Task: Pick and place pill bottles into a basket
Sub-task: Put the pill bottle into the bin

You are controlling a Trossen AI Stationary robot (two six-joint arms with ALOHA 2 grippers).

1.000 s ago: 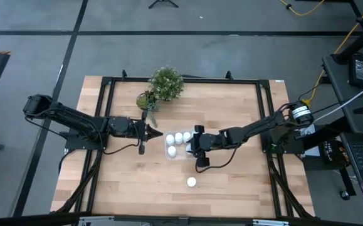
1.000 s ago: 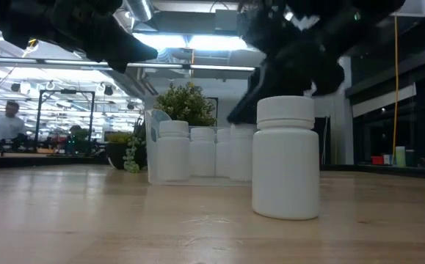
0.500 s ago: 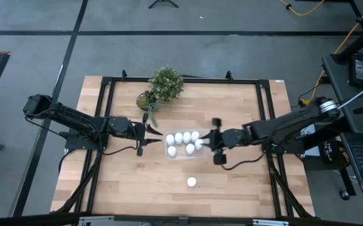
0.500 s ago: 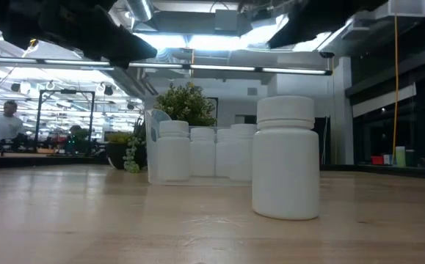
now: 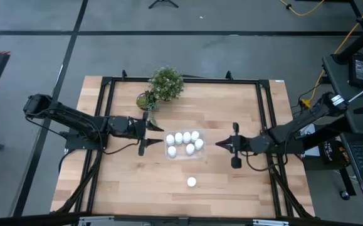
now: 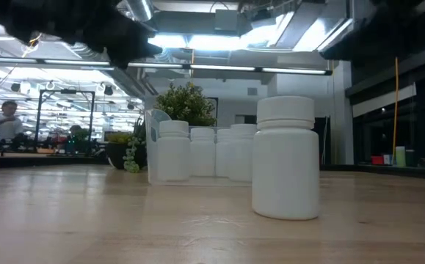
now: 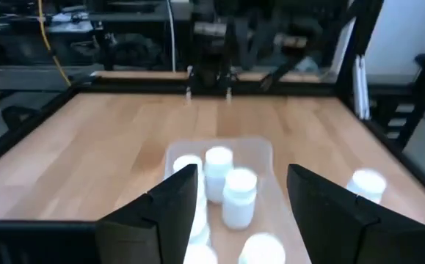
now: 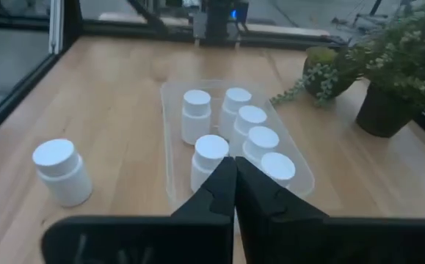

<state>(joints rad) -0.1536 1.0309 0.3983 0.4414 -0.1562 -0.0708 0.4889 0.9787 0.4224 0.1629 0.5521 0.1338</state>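
The right gripper [image 5: 219, 144] has been drawn back from the basket [image 5: 184, 155], jaws closed and empty; seven bottles [image 5: 187, 136] are left inside, one bottle [image 5: 192, 182] on the counter [image 5: 118, 182]. The left gripper [image 5: 158, 130] is held open beside the basket.

Overhead, table-level, two facing wrist views

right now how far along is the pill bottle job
Mostly done: seven pill bottles stand in the basket. Nothing is in hand: the right gripper is shut and empty, right of the basket, and the left gripper waits open on its left. Left: one bottle standing alone on the table.
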